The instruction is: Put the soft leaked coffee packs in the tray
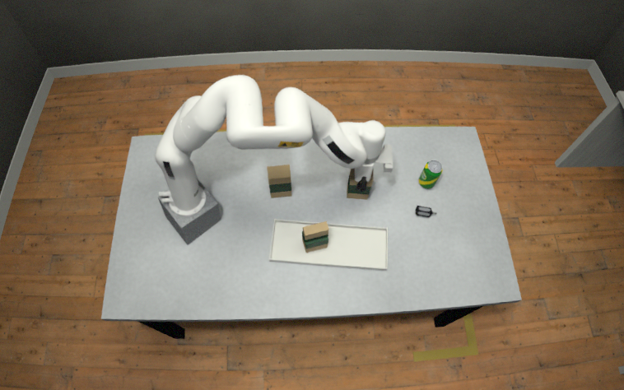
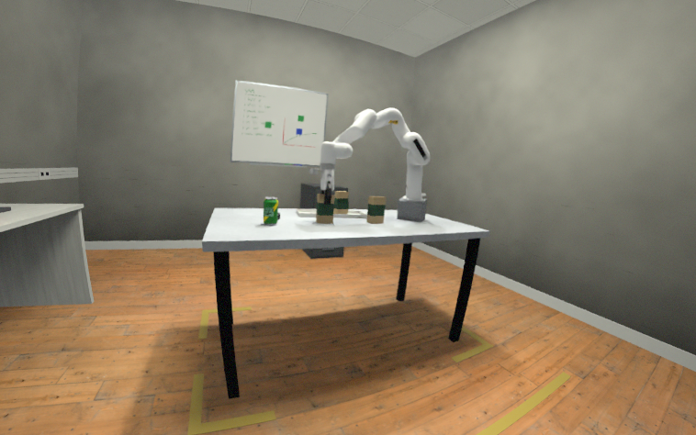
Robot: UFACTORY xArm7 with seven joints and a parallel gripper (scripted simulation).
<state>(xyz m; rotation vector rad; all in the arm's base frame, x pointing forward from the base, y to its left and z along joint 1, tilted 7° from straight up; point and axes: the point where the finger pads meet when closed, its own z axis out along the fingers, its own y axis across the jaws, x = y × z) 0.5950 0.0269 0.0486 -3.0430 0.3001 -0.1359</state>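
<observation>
Three tan coffee packs with green bands are in view. One pack (image 1: 279, 180) stands on the table behind the tray, but in front of it in the side view (image 2: 376, 208). A second pack (image 1: 315, 236) stands inside the white tray (image 1: 328, 244), at its left half. The third pack (image 1: 358, 188) stands to the right, but to the left in the side view (image 2: 324, 208). My gripper (image 1: 361, 183) is lowered over this third pack with its fingers open on either side of the pack's upper part. The fingers stand apart and do not press it.
A green soda can (image 1: 430, 174) stands on the table to the right of the gripper. A small black clip (image 1: 424, 211) lies in front of the can. The robot base (image 1: 189, 213) stands at the table's left.
</observation>
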